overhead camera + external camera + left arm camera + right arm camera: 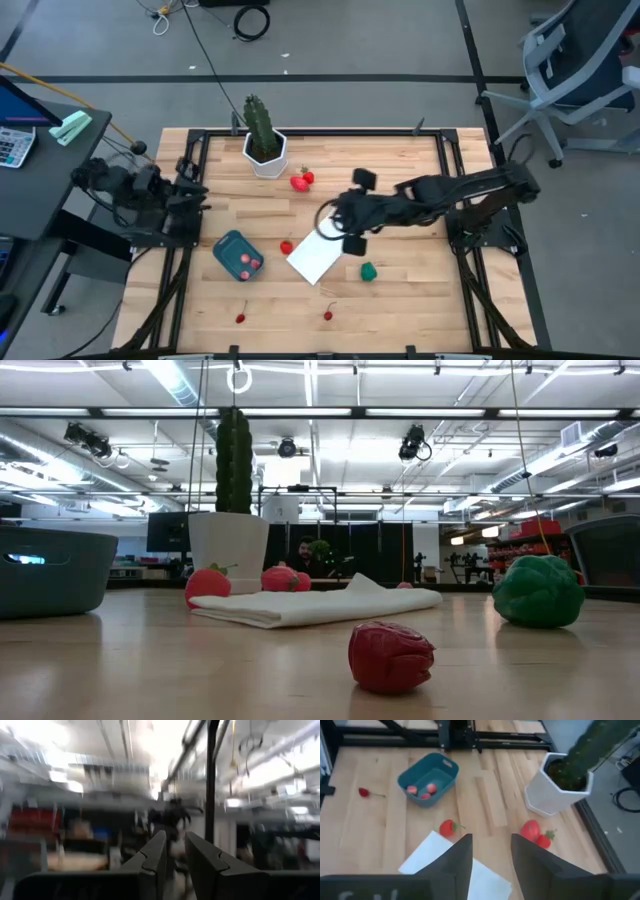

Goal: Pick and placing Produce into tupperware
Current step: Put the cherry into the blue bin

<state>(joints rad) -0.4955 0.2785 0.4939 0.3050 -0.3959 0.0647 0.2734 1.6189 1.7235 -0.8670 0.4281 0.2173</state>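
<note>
The teal tupperware (pixel 238 256) stands on the table at the near left with three pinkish and red pieces inside (pixel 427 777). Loose produce lies around it: two strawberries (pixel 301 180) by the cactus pot, one strawberry (pixel 287 246) at the white panel's edge, a green piece (pixel 368 271), and two cherries (pixel 241 318) (pixel 328 315) near the front. My right gripper (pixel 335 222) hangs open above the table's middle, over the white panel, with nothing between its fingers (pixel 491 855). My left gripper (pixel 190 195) is drawn back at the left edge, raised, its fingers a little apart and empty (pixel 176 860).
A white hexagonal pot (pixel 266 155) with a tall green cactus stands at the far left. A white flat panel (pixel 315 257) lies at the centre, beside the tub. Black frame rails (pixel 320 132) run along the table's edges. Bare wood lies to the right of the green piece.
</note>
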